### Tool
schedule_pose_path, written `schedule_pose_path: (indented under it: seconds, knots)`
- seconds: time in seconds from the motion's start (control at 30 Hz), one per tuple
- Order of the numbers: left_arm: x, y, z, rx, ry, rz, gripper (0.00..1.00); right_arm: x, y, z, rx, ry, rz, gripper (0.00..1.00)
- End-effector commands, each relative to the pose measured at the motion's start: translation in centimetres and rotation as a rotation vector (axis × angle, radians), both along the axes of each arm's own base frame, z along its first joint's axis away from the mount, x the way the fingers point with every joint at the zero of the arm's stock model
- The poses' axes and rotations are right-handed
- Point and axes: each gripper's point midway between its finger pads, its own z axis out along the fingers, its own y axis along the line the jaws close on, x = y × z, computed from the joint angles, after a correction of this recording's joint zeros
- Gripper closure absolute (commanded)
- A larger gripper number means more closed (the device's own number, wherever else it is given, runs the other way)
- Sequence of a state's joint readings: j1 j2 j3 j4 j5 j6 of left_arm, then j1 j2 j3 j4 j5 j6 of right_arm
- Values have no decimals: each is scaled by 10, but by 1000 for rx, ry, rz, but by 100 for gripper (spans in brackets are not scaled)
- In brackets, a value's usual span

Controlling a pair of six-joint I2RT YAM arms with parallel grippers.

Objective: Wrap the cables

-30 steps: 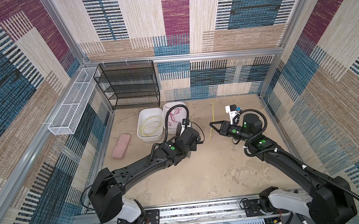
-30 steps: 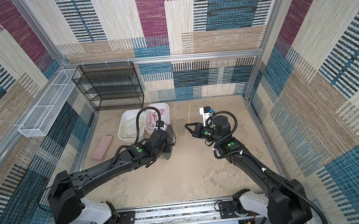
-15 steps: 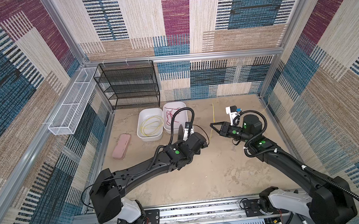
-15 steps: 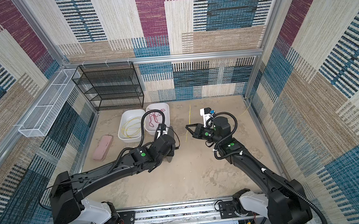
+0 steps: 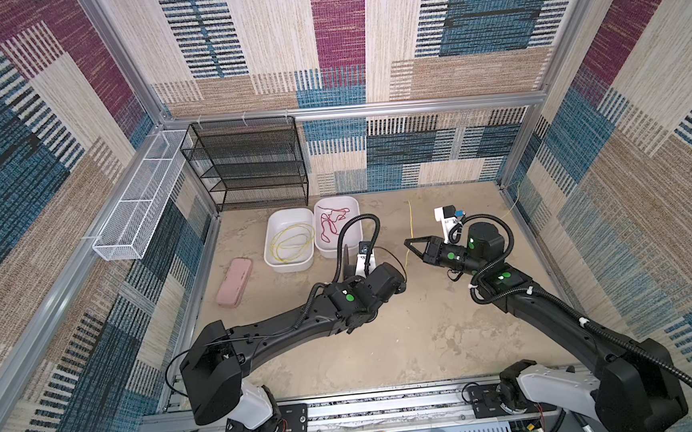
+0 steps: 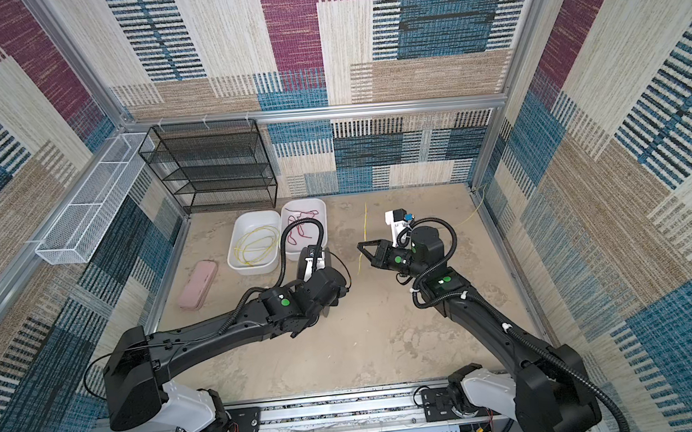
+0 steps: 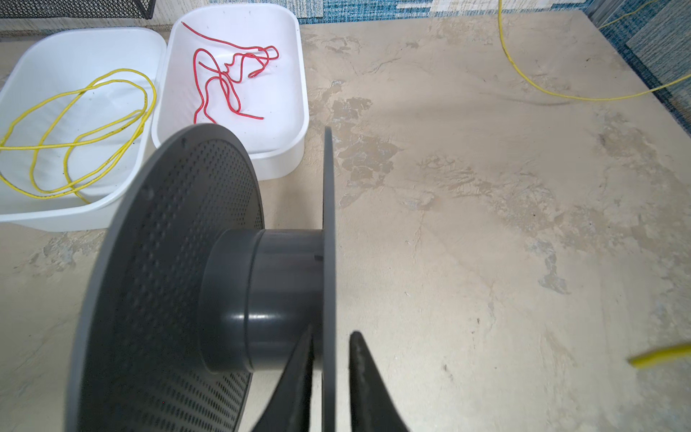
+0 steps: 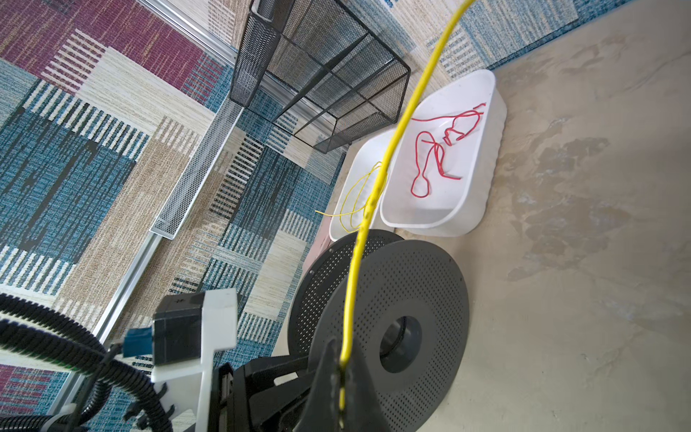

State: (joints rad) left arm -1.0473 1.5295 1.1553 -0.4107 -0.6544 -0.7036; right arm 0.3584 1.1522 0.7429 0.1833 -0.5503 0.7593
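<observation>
A thin yellow cable (image 5: 410,221) (image 6: 365,224) runs from the far floor to my right gripper (image 5: 406,242) (image 6: 359,245), which is shut on it. The right wrist view shows the cable (image 8: 392,149) pinched at the gripper (image 8: 341,359). A grey perforated spool (image 7: 276,295) (image 8: 411,299) stands on edge on the floor. My left gripper (image 7: 332,333) straddles one thin flange (image 7: 328,224); one finger touches it and the other stands a little off, so the jaws are open. A second yellow cable (image 5: 292,241) (image 7: 74,138) lies looped in a white tub (image 5: 285,213).
A second white tub (image 5: 331,201) holds a red cord (image 5: 330,224). A pink case (image 5: 234,282) lies at the left. A black wire rack (image 5: 249,165) and a white mesh basket (image 5: 139,206) stand at the back left. Walls close in on three sides.
My left arm has moved a little nearer with the spool, and its jaws have loosened on the flange. The right arm has held still with the cable.
</observation>
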Motion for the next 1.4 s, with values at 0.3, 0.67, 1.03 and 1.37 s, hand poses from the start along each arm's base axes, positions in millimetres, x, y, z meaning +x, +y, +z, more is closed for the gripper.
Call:
schedule_pose_path:
  seconds: [0.3,0.67,1.03,1.37]
  knots:
    - [-23,1,72,-47,-38,-202,47,2,20,26,78,-41,75,100]
    - [-57,51,13,-163,-56,-297,48,-16,123,47,105,-72,267,100]
    - [-51,55,2,-428,-102,-380,53,-6,171,-1,42,8,274,100]
    - [-39,61,10,-419,-164,-364,53,-9,175,-15,55,47,287,100]
